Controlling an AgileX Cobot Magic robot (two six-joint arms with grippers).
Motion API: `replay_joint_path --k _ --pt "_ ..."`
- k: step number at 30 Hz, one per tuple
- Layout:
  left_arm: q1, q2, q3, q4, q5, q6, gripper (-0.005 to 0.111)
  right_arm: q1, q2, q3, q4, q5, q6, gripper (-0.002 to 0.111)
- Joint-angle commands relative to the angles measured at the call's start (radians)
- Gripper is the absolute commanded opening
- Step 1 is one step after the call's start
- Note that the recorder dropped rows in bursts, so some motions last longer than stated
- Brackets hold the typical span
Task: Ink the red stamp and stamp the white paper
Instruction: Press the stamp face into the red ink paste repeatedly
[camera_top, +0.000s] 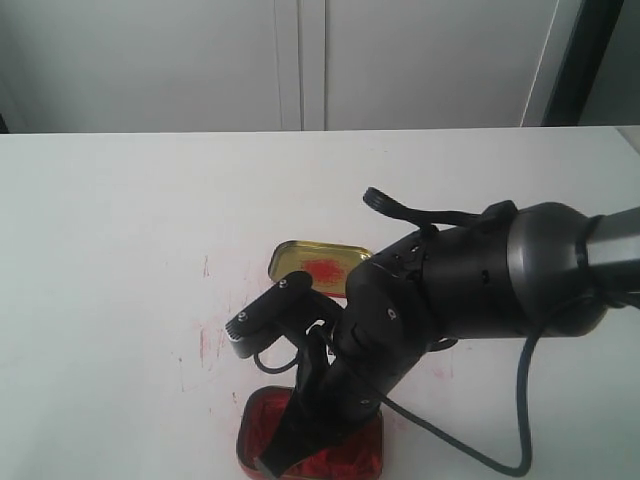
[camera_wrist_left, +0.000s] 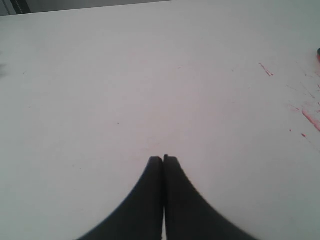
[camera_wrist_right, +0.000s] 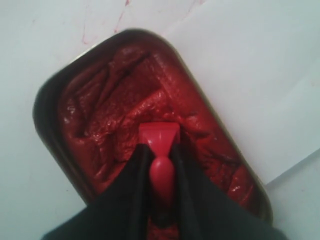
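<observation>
**Robot arms in matte black and dark grey**

The right arm (camera_top: 480, 275) is made of thick, rounded dark-grey housings dotted with small recessed screws. A thin black cable (camera_top: 520, 400) loops beneath it. A small boxy black module (camera_top: 265, 318) is fixed near its wrist. The left gripper (camera_wrist_left: 163, 159) has two smooth matte-black fingers (camera_wrist_left: 145, 200), broad at the base and curving to narrow, squared tips.

It looks like a robot lab. A black robot arm (camera_top: 480, 270) works over a plain white table (camera_top: 120, 220), with white cabinet doors (camera_top: 420, 60) behind it.
</observation>
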Motion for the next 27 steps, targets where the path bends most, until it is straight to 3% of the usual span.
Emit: replay_joint_path --k 1,27 --pt "0.004 -0.004 0.004 -0.002 -0.004 -0.003 0.0 0.002 0.015 0.03 -0.01 0.015 0.022 0.0" --pt "0.004 -0.004 0.004 -0.002 -0.004 -0.003 0.0 0.002 -0.099 0.03 -0.012 -0.009 0.047 0.0"
